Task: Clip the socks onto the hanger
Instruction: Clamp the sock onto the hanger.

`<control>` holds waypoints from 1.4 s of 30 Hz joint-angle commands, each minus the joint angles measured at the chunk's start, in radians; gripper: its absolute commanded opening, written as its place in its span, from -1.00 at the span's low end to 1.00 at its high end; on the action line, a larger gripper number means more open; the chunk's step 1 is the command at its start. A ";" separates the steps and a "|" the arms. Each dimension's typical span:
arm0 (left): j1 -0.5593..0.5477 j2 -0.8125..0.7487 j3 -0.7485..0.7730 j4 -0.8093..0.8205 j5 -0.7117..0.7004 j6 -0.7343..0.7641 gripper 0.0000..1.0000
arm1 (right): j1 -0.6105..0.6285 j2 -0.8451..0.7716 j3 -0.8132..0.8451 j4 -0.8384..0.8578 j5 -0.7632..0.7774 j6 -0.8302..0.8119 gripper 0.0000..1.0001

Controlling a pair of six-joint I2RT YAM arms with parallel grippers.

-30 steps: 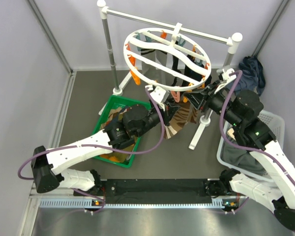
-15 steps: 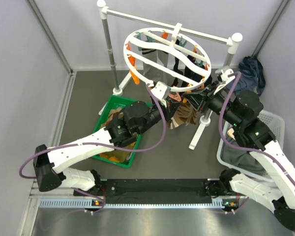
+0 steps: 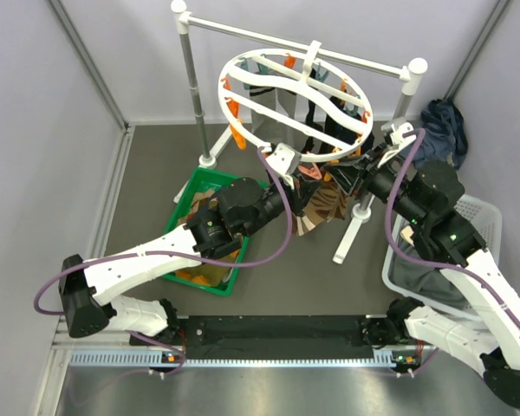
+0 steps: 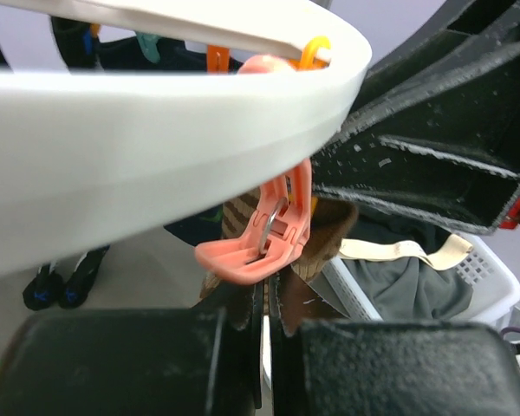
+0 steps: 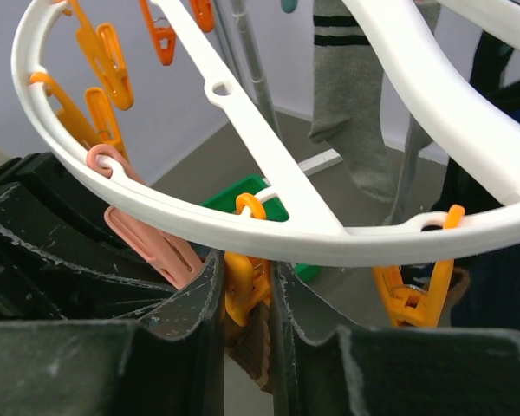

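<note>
The step in hand is feeding a sock into a clip on the near rim of the hanger [image 5: 312,238]. The left fingers [image 4: 243,347] are pressed fully together and appear to pinch the edge of the brown striped sock [image 3: 322,206], which hangs bunched just under the rim. The right fingers [image 5: 199,347] stand a narrow gap apart with an orange clip [image 5: 241,290] caught between them. Whether its mouth is open cannot be told from these views.

To do this well, the right arm should squeeze the clip's handles firmly enough to open the mouth, and in doing so steady the ring, which likely swings on its hook. The left arm should bring the sock's edge straight up into that mouth, deep enough for a full bite. A pink clip [image 4: 264,234] hangs just beside, directly above the left fingers, and could snag the fabric or be mistaken for the target. The right arm should let go first, then the left.
</note>
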 commanded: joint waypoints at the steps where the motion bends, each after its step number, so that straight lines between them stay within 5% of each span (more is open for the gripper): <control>1: -0.004 -0.040 0.046 0.035 0.049 -0.037 -1.00 | -0.007 -0.031 -0.027 -0.023 0.064 -0.007 -1.00; 20: -0.004 0.004 0.089 0.047 0.039 -0.003 -1.00 | -0.009 -0.029 -0.024 -0.014 -0.013 -0.010 -1.00; 30: -0.004 0.000 0.056 0.053 0.023 -0.017 -0.92 | -0.007 -0.062 -0.021 -0.022 0.021 -0.009 0.00; 37: -0.003 -0.040 0.009 0.084 0.001 -0.020 -0.51 | -0.009 -0.098 0.021 -0.075 0.023 -0.027 0.43; 42: -0.003 -0.097 -0.049 0.107 -0.007 -0.018 0.04 | -0.007 -0.115 0.090 -0.146 0.018 -0.055 0.61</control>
